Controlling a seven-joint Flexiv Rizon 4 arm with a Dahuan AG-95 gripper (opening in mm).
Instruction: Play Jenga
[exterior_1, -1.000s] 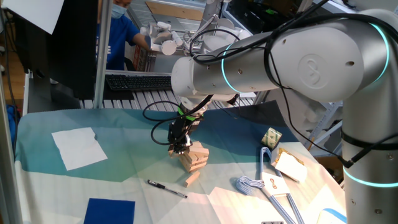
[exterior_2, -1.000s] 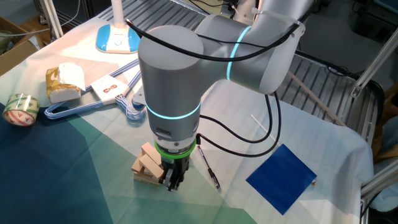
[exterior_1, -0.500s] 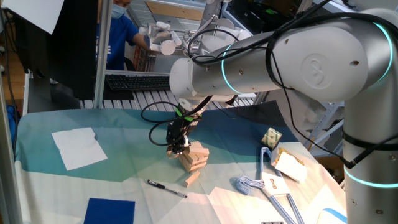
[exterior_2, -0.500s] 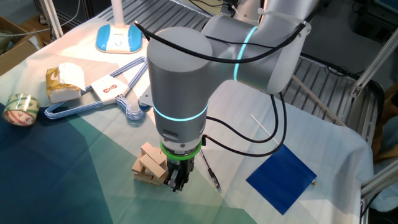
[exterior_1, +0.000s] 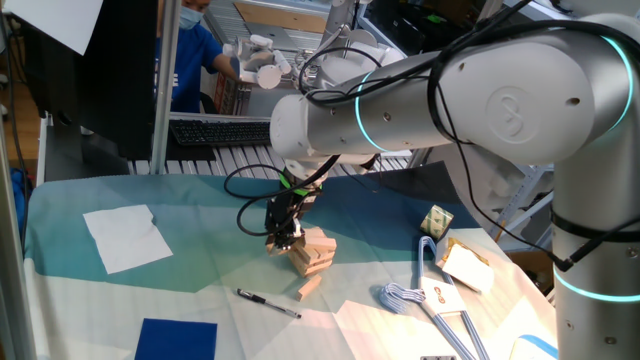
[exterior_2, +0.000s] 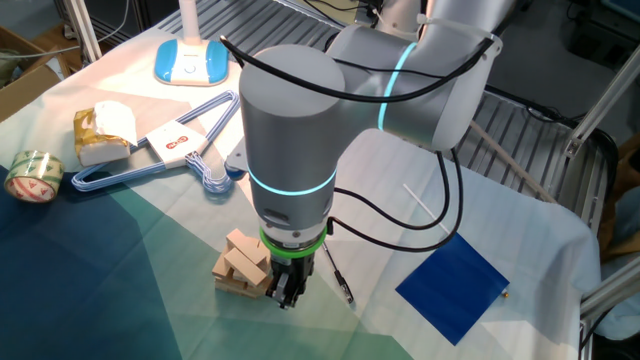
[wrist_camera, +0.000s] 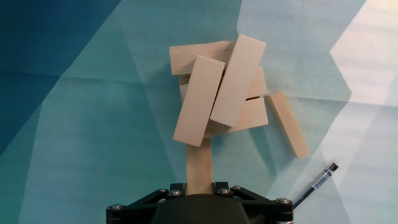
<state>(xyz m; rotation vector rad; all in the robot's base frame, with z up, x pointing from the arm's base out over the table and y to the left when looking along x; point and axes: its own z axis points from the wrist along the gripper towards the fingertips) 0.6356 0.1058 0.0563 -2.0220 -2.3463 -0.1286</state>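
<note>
The Jenga stack (exterior_1: 313, 252) is a small uneven pile of tan wooden blocks on the teal cloth; it also shows in the other fixed view (exterior_2: 242, 264) and in the hand view (wrist_camera: 217, 87), with its top blocks lying askew. My gripper (exterior_1: 283, 238) hangs low at the stack's side (exterior_2: 283, 295). In the hand view the gripper (wrist_camera: 199, 186) is shut on one tan block (wrist_camera: 199, 163), whose far end reaches under the stack's edge. A loose block (wrist_camera: 288, 123) lies beside the stack (exterior_1: 309, 288).
A black pen (exterior_1: 268, 302) lies near the loose block (wrist_camera: 314, 185). A white paper (exterior_1: 126, 237) and a blue square (exterior_1: 177, 338) lie to the left. Hangers (exterior_1: 430, 300), a small box (exterior_1: 437, 219), a tape roll (exterior_2: 32, 176) and a lamp base (exterior_2: 188, 62) lie around.
My gripper has shifted slightly away from the stack, with the tan block in it. The stack itself has not visibly moved.
</note>
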